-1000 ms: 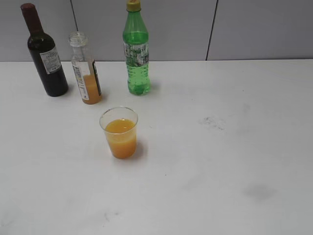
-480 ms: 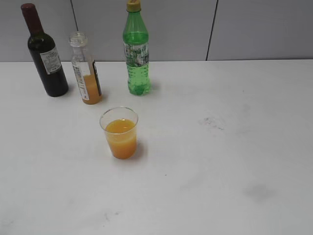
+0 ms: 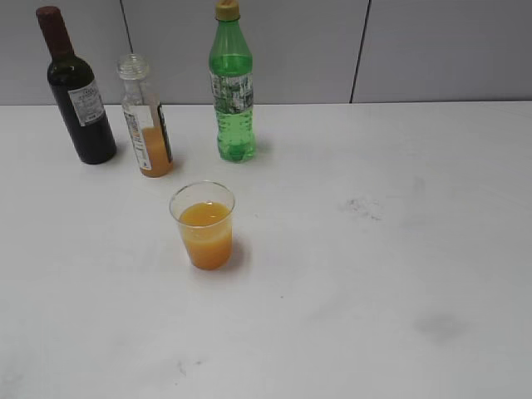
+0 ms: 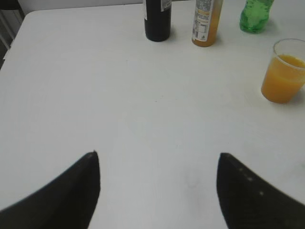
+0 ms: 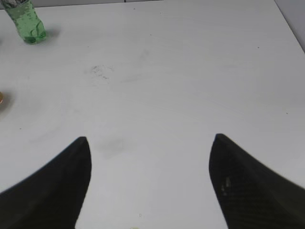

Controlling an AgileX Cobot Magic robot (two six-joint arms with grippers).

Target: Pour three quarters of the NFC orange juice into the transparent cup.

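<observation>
The NFC orange juice bottle [image 3: 146, 116] stands upright and uncapped at the back left, with a little orange liquid in its bottom part; it also shows in the left wrist view [image 4: 206, 24]. The transparent cup [image 3: 204, 224] stands in front of it, about three quarters full of orange juice, and shows in the left wrist view [image 4: 283, 71]. My left gripper [image 4: 157, 160] is open and empty above bare table, well short of both. My right gripper [image 5: 150, 143] is open and empty over the right side of the table. Neither arm shows in the exterior view.
A dark wine bottle [image 3: 76, 91] stands left of the juice bottle. A green bottle with a yellow cap [image 3: 232, 87] stands to its right, also in the right wrist view [image 5: 26, 21]. The white table [image 3: 374, 249] bears faint smudges on its right half.
</observation>
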